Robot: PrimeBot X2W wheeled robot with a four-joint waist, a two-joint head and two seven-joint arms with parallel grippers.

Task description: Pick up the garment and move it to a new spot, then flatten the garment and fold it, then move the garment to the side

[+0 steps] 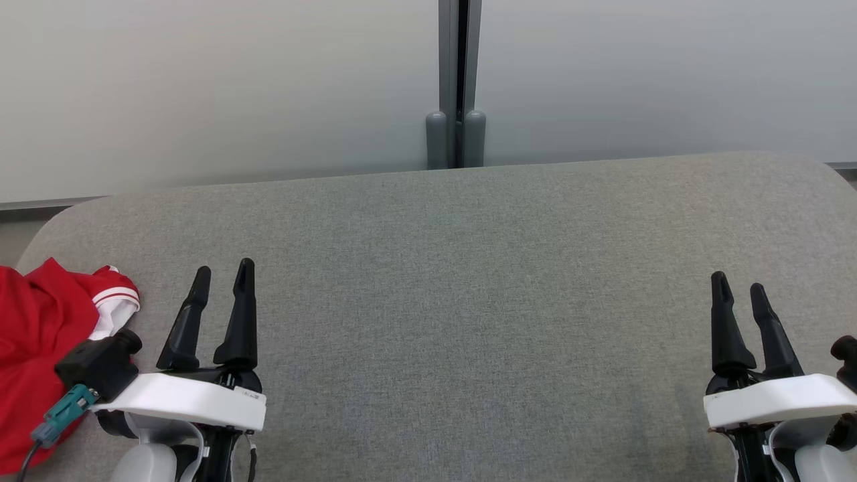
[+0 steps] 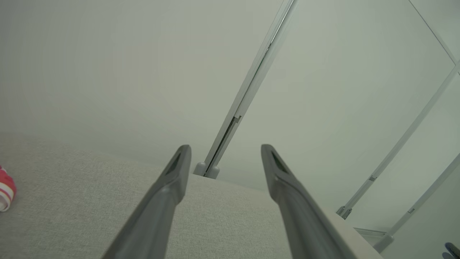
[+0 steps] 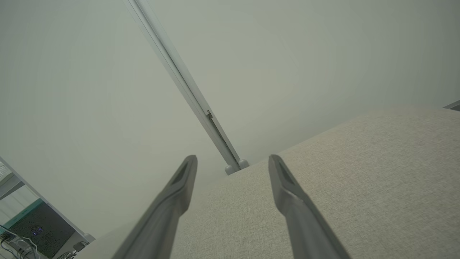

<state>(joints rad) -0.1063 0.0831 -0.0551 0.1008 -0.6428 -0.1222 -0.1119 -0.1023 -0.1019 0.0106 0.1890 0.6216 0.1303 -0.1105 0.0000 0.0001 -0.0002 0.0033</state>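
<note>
the garment (image 1: 33,335) lies crumpled at the left edge of the grey padded surface (image 1: 469,301), red with a white-striped cuff (image 1: 115,300) on the side nearest my left gripper (image 1: 224,268). it looks soft, light and floppy, so i expect it to sag and trail when lifted. a bunched fold near the cuff seems the best place to pinch. my left gripper is just beside it, fingers apart and empty. my right gripper (image 1: 738,281) is well apart, also spread, holding nothing.
</note>
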